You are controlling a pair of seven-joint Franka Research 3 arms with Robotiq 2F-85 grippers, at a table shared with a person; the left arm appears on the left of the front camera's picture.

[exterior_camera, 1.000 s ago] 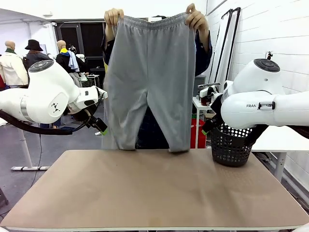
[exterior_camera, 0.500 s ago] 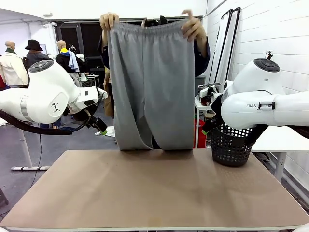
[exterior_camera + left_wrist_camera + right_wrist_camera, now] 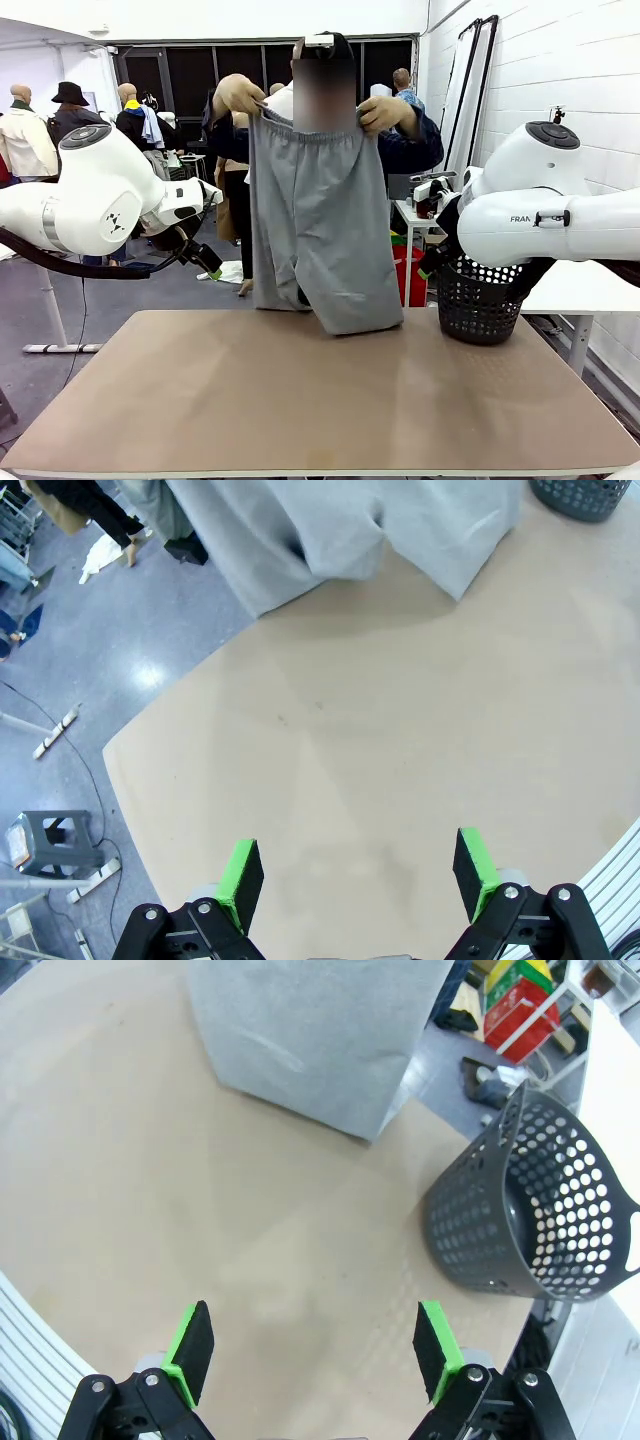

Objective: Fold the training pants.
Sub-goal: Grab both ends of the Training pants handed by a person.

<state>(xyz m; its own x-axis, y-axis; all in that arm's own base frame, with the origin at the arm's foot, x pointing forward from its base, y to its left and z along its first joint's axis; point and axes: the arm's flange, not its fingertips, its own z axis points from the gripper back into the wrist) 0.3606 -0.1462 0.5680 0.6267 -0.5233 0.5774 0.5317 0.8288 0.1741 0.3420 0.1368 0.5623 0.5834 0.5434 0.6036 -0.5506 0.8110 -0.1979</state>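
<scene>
You'll find the training pants (image 3: 320,230) lower than half a second ago: the waistband has dropped and the leg ends now bunch on the table's (image 3: 300,410) far edge. Tan top; black basket (image 3: 478,300) at its far right corner. Pants plain grey, gathered waist pinched by person's hands (image 3: 238,95). Left gripper (image 3: 355,865) and right gripper (image 3: 315,1345) hang over the table, jaws apart, empty.
</scene>
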